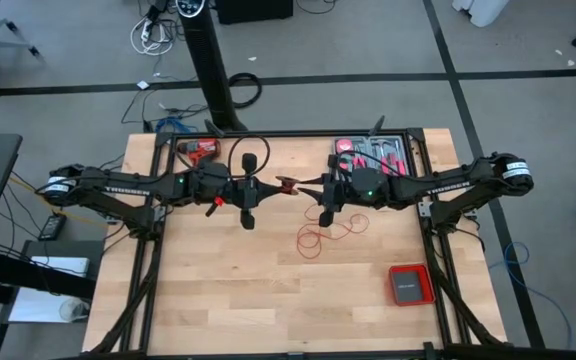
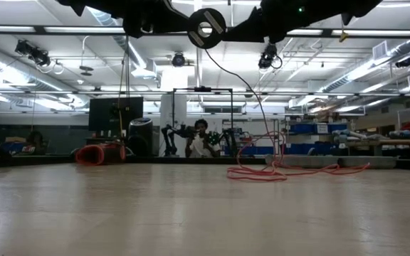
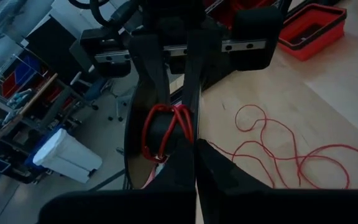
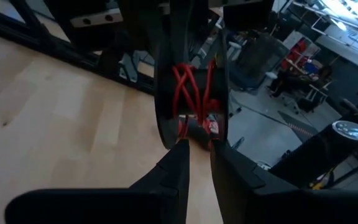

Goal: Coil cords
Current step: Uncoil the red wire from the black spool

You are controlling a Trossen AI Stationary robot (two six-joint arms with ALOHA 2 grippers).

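Left fingers (image 3: pixel 194 163) clamped on spool (image 3: pixel 166 134), right fingers (image 4: pixel 197 155) part-open at its rim; thin limp cord (image 1: pixel 323 235) mostly loose on tabletop (image 1: pixel 218 290) below spool, tangle-prone, grip strand near spool.

Both arms reach in from the table's (image 1: pixel 218 300) sides and meet above its centre, left gripper (image 1: pixel 268 187) and right gripper (image 1: pixel 303 187) facing each other with a spool (image 1: pixel 286 186) between them, off the table. Loose cord (image 1: pixel 326 233) lies on the table under the right arm, just toward the front. Drill (image 1: pixel 200 150) at back left corner, tool tray (image 1: pixel 370 150) at back right, box (image 1: pixel 409 284) front right, well apart from the cord.
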